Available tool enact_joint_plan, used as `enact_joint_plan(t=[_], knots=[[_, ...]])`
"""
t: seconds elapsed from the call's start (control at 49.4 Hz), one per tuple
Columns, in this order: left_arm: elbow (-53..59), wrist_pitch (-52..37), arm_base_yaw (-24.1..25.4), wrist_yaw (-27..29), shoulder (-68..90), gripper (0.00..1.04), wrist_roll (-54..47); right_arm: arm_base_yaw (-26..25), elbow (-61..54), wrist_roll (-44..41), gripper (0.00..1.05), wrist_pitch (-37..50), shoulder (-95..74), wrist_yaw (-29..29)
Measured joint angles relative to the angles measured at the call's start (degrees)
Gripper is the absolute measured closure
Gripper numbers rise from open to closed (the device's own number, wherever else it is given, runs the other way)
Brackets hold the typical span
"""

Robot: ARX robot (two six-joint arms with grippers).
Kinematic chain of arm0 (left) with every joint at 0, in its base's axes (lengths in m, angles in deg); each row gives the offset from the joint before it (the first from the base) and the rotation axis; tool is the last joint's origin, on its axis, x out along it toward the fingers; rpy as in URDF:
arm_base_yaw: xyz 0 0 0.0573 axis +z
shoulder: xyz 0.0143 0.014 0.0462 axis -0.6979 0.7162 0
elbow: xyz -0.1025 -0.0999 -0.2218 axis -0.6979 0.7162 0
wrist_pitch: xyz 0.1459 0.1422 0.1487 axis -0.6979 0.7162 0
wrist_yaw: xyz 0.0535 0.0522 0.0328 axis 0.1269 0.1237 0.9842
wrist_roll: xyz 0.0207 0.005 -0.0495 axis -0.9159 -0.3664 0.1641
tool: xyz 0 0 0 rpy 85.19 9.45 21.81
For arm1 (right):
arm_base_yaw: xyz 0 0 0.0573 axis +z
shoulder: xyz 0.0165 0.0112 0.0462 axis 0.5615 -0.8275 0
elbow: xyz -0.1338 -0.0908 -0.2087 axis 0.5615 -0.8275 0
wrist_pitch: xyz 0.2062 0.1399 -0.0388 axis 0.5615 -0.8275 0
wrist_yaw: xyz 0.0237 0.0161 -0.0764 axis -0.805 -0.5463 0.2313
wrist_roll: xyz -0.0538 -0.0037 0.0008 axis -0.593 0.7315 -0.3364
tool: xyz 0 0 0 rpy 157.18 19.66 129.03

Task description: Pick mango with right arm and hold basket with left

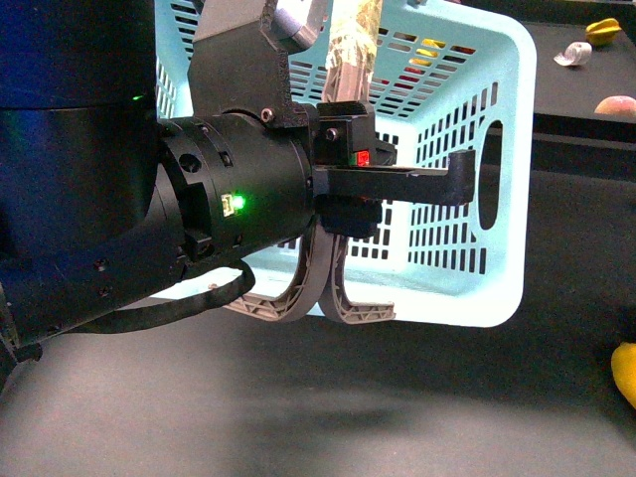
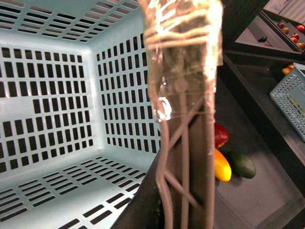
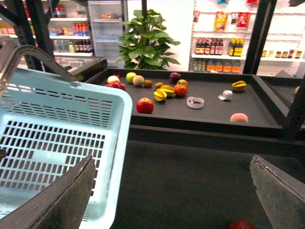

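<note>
The pale turquoise basket (image 1: pixel 467 149) hangs tilted in the middle of the front view. Its two grey-brown handles (image 1: pixel 328 293) are pressed together, and my left gripper (image 1: pixel 343 204) is shut on them. In the left wrist view the taped handle (image 2: pixel 183 71) runs up the picture in front of the basket's slotted inside (image 2: pixel 57 105). The yellow mango (image 2: pixel 221 164) lies on the dark surface beside the basket, between a red fruit (image 2: pixel 219 134) and a dark green one (image 2: pixel 242 164). The mango (image 1: pixel 625 373) also shows at the front view's right edge. My right gripper (image 3: pixel 171 200) is open over bare dark surface, with nothing between its fingers (image 3: pixel 62 200).
A dark raised shelf (image 3: pixel 209 112) behind holds a red apple (image 3: pixel 145 105), yellow star-shaped fruits (image 3: pixel 164 92), an orange (image 3: pixel 180 89), a peach (image 3: pixel 238 118) and a white ring (image 3: pixel 195 102). A red fruit (image 3: pixel 240 224) lies just below my right gripper. Another slotted basket (image 2: pixel 290 98) stands further off.
</note>
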Motion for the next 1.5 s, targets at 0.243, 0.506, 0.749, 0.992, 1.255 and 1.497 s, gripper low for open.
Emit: enact_joint_plan(t=[0.243, 0.506, 0.749, 0.992, 1.255, 1.497], knots=[[0.0, 0.0, -0.2, -1.2, 0.0, 0.99, 0.0, -15.0, 3.3, -1.9, 0.08, 23.3, -31.7, -16.6], [0.0, 0.0, -0.2, -0.6, 0.0, 0.99, -0.1, -21.6, 13.4, -13.3, 0.08, 39.9, -77.3, -19.3], [0.0, 0.0, -0.2, -0.3, 0.0, 0.99, -0.1, -24.9, 22.0, -18.4, 0.08, 43.9, -102.3, -16.7], [0.0, 0.0, -0.2, -0.5, 0.0, 0.99, -0.1, -26.0, 29.4, -22.1, 0.08, 43.9, -119.1, -14.7], [0.0, 0.0, -0.2, -0.8, 0.0, 0.99, -0.1, -26.1, 37.0, -23.1, 0.08, 42.1, -131.1, -12.0], [0.0, 0.0, -0.2, -0.7, 0.0, 0.99, -0.1, -26.1, 45.7, -23.6, 0.08, 39.6, -142.1, -8.6]])
